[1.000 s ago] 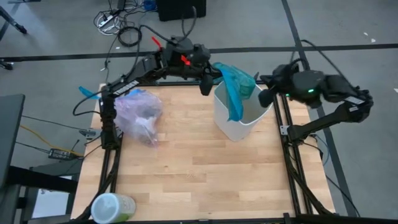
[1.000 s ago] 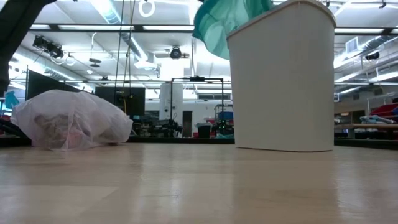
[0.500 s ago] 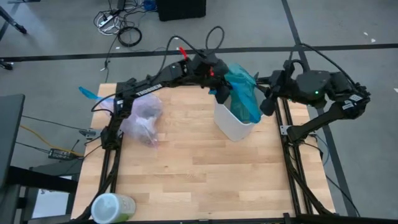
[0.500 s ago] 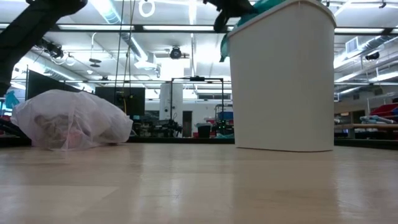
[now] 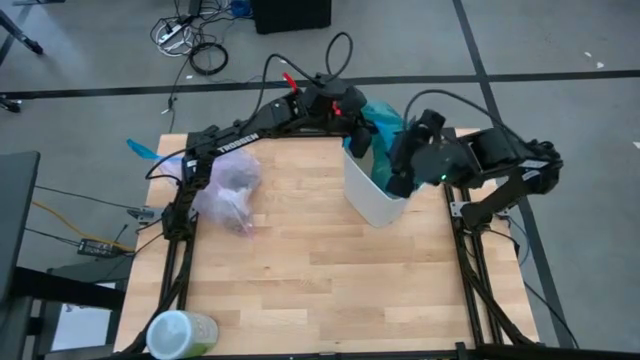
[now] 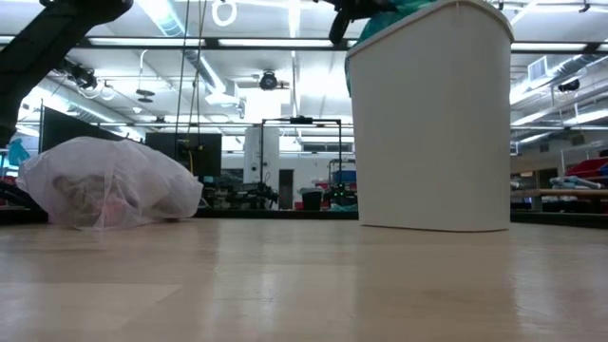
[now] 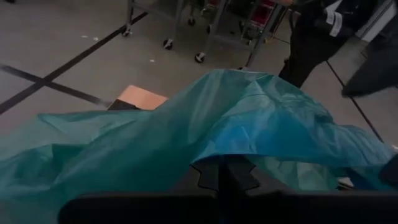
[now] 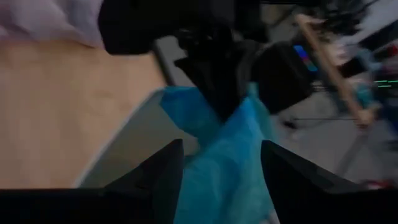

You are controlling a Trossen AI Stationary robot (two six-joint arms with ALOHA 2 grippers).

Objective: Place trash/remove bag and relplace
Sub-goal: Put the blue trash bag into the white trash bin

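Left hand (image 5: 358, 141) of mine is pinched shut on the teal-green bag (image 5: 384, 124), holding it over the far rim of the white bin (image 5: 366, 196). In my left wrist view the teal plastic (image 7: 205, 134) drapes over the closed fingers. My right hand (image 5: 398, 172) sits just beside my left one, above the bin's mouth, with its two fingers (image 8: 163, 168) spread apart and the teal bag (image 8: 227, 155) lying between them; they are not pressed on it as far as I can tell. The pale pink-lavender bag (image 5: 228, 185) with the trash inside lies well away from both hands, on the surface (image 5: 300, 270) toward my left arm's base. From table height it shows as a slumped translucent mound (image 6: 109, 182), apart from the upright bin (image 6: 432, 123). A green-and-white canister (image 5: 178, 333) lies at the near left corner of the surface.
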